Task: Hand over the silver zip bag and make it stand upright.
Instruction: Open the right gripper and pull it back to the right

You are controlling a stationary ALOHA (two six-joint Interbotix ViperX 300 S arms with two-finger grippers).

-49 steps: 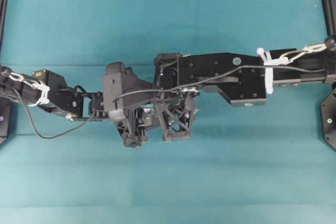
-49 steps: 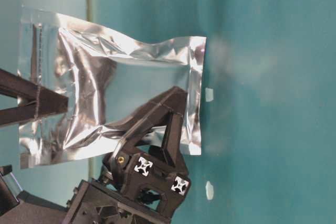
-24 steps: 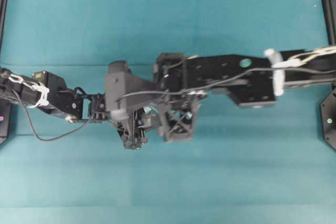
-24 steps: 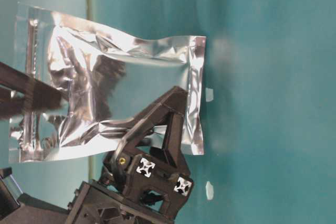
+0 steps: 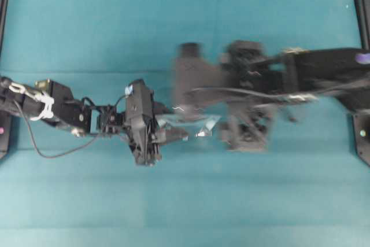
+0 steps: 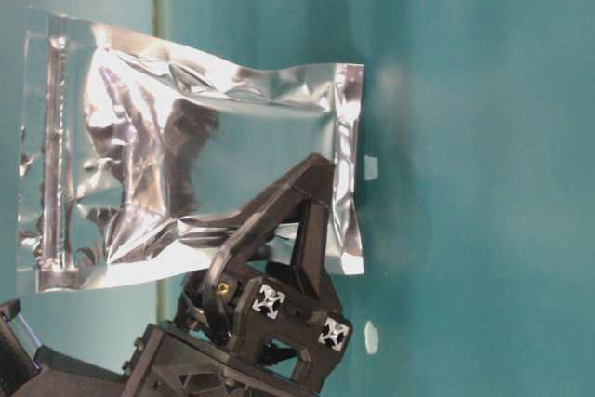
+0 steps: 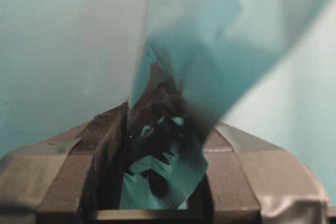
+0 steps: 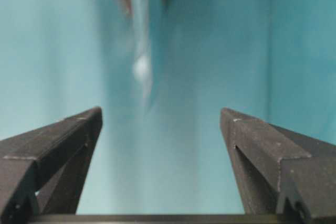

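Left hand [image 5: 165, 134] sits centre-left of the overhead view, jaws closed down on the silver zip bag [image 6: 186, 151]. In the left wrist view I see the foil [image 7: 168, 145] pinched between the two dark pads [image 7: 105, 150], crumpled there and fanning out toward the top of the frame, reflecting teal. So left has the bag, firm pinch, narrow gap.

Bag in the overhead view is only a thin crinkled sliver [image 5: 193, 125] just right of the left hand, seen edge-on, centre of frame. The table-level view comes rotated: bag fills upper left and centre, zip strip at far left of frame, opposite sealed edge at centre against the teal desk [image 6: 483, 174]. Can't tell for sure if that edge touches the desk. Left hand's black fingers [image 6: 279, 220] overlap the bag's lower part in that view.

Right hand [image 8: 160, 145] is wide open, nothing between its fingers [image 8: 58, 140], only teal desk and a blurred streak at top centre. In overhead the right arm [image 5: 289, 73] is motion-blurred, upper right to centre, its hand end [image 5: 245, 134] near the bag sliver but apart from it.

Two small white specks [image 6: 371, 167] on the desk right of the bag in the table-level view.
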